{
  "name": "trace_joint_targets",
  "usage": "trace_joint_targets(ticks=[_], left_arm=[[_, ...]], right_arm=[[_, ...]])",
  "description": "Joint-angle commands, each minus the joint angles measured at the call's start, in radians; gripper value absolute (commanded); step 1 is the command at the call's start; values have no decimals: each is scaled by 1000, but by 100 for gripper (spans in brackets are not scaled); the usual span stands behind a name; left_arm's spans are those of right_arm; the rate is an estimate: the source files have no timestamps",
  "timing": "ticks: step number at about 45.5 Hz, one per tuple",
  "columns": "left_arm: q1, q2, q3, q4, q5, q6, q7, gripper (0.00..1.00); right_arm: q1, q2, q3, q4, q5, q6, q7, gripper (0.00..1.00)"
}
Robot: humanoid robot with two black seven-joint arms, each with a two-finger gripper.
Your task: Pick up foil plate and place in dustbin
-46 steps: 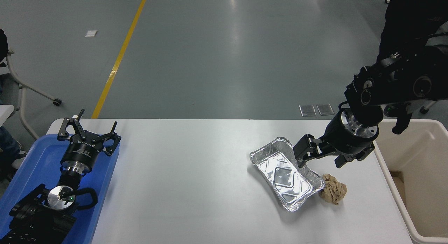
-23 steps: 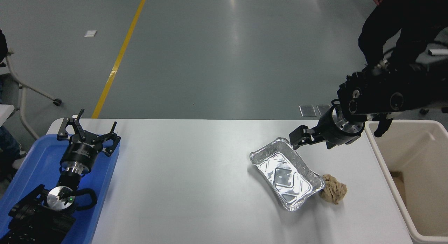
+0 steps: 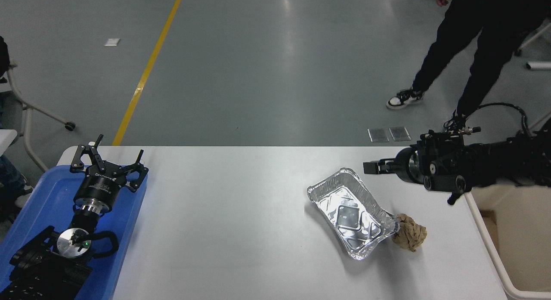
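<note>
1. My right claw (image 3: pixel 371 167) is hanging above the worktop (image 3: pixel 241 222) near its far right edge, pointing left, with the arm lying almost level and coming in from the right edge of the view.
2. I cannot tell how far this claw is standing open: it is showing side-on as one dark block, and nothing is sitting in it.
3. The plate (image 3: pixel 352 213) is lying flat on the worktop, open side up, set at a slant, empty.
4. The plate's far corner is sitting just below and left of my right claw; the two are not touching.
5. A paper ball (image 3: pixel 410 236) is resting on the worktop against the plate's near right corner.
6. The bin (image 3: pixel 499 265) is standing off the worktop's right end, its rim running along that edge, well apart from the plate.
7. My left claw (image 3: pixel 107 160) is sitting parked at the lower left over a blue tray (image 3: pixel 41 196), fingers spread wide and holding nothing.
8. A person (image 3: pixel 469 41) in dark clothing is standing on the floor beyond the far right corner.
</note>
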Motion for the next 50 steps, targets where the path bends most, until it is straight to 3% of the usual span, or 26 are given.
trace_joint_targets(ticks=[1, 26, 29, 39, 44, 48, 50], left_arm=[[0, 0, 0, 0, 0, 0, 0, 99], [0, 2, 3, -1, 0, 0, 0, 99], [-2, 2, 3, 0, 0, 0, 0, 99], [-2, 0, 3, -1, 0, 0, 0, 99], [-2, 0, 3, 0, 0, 0, 0, 99], [0, 0, 3, -1, 0, 0, 0, 99], [0, 2, 3, -1, 0, 0, 0, 99]], right_arm=[[-132, 3, 105, -74, -33, -64, 4, 100], [-231, 64, 131, -104, -33, -66, 2, 100], [-235, 64, 131, -118, -33, -66, 2, 96], [-264, 65, 129, -124, -36, -66, 8, 38], [-275, 79, 129, -124, -36, -66, 8, 27], [-275, 84, 129, -123, -34, -66, 8, 3], [-274, 85, 129, -123, -33, -66, 8, 0]])
